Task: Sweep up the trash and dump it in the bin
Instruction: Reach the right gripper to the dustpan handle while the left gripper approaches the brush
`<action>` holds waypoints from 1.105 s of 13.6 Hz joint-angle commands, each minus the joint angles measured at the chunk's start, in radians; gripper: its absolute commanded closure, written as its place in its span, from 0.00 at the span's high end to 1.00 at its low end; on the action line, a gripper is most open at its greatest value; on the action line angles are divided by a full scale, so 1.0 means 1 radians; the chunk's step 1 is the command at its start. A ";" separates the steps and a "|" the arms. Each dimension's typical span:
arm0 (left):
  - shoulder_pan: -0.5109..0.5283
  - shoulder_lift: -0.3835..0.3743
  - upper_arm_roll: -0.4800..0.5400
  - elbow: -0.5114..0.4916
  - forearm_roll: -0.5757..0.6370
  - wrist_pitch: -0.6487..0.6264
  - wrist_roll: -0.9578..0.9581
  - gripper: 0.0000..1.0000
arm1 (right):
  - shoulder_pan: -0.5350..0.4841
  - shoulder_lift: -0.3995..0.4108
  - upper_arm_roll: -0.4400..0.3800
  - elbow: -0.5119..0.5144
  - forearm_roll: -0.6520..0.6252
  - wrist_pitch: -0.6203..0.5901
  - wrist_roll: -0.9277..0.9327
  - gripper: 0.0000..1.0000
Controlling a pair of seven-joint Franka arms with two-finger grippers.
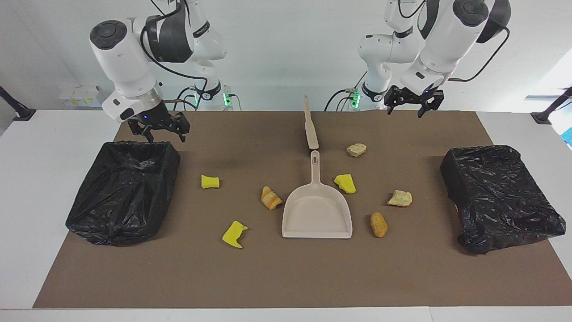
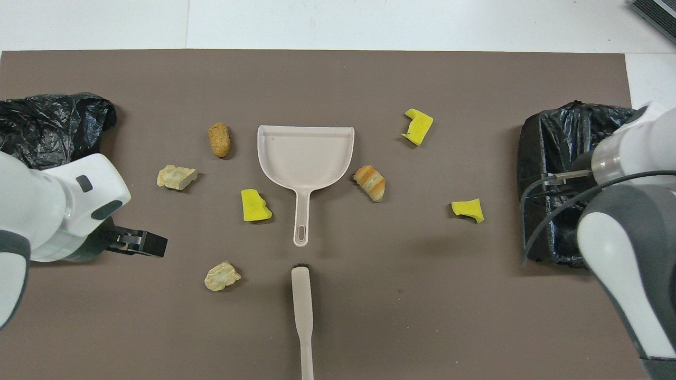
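I count these items on my bench (image 1: 27, 188), which carries a brown mat (image 1: 286, 277).

Trash, seven pieces, all lying loose on the mat around the beige dustpan (image 1: 316, 213):
- yellow foam chunk (image 1: 210, 181), between the dustpan and the bin at the right arm's end;
- yellow foam chunk (image 1: 234, 234), farther from the robots than the first;
- yellow foam chunk (image 1: 346, 183), just beside the dustpan's handle;
- striped orange bread lump (image 1: 271, 198), close beside the pan's edge, apart from it;
- brown oval lump (image 1: 378, 224), near the pan's open lip;
- pale tan lump (image 1: 400, 198);
- pale tan lump (image 1: 356, 149), the nearest to the robots.

Brush (image 1: 310, 125): flat on the mat, in line with the dustpan handle, nearer the robots, its tip just short of the handle.

Bins: two, each lined with black plastic, one (image 1: 123, 190) at the right arm's end, one (image 1: 500, 197) at the left arm's end.

Right gripper (image 1: 157, 130): I see it in the air by the middle of its bin's inner side, fingers spread wide, holding nothing.

Left gripper (image 1: 407, 105): in the air over the mat near the pale tan lumps, fingers spread wide, holding nothing.
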 commanded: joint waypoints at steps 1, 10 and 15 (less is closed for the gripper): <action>-0.059 -0.109 0.015 -0.172 -0.025 0.097 -0.041 1.00 | 0.079 0.040 0.001 -0.009 0.048 0.070 0.088 1.00; -0.295 -0.191 0.013 -0.423 -0.042 0.248 -0.197 1.00 | 0.338 0.273 0.004 0.198 0.097 0.126 0.431 1.00; -0.459 -0.200 0.013 -0.475 -0.094 0.291 -0.395 1.00 | 0.453 0.389 0.003 0.308 0.093 0.179 0.604 0.98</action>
